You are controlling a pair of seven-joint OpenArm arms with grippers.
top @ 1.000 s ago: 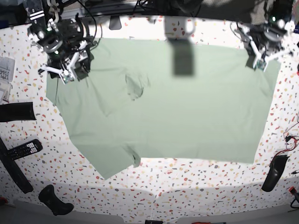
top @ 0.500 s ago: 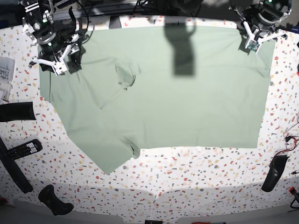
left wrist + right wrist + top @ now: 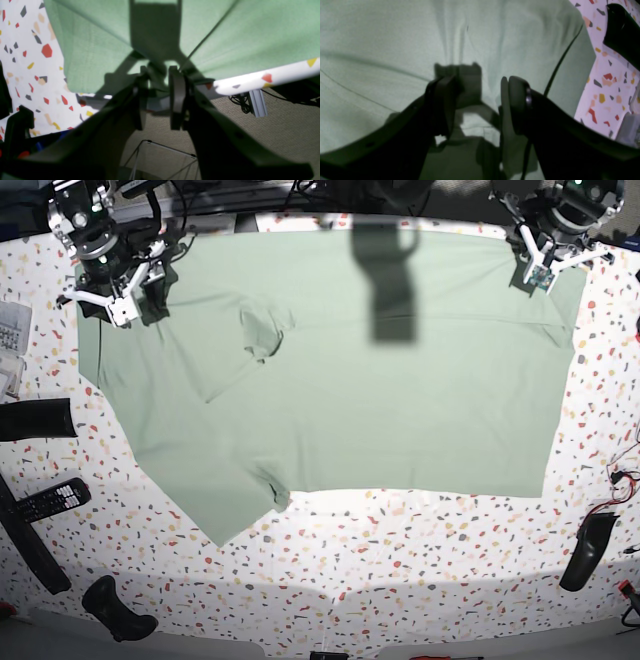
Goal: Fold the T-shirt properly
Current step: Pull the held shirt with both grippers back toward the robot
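Left claw pinched on the T-shirt hem, right claw jaws apart above the cloth

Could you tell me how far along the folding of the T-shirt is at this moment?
Done: the T-shirt's far side is folded over onto the body. In hand: the left gripper and right gripper sit at its two far corners; the left pinches the edge. Left: the later folds; one fold shows so far.

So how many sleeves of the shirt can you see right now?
2: one sleeve folded over on the body below the right gripper, one sleeve at the lower-left corner.
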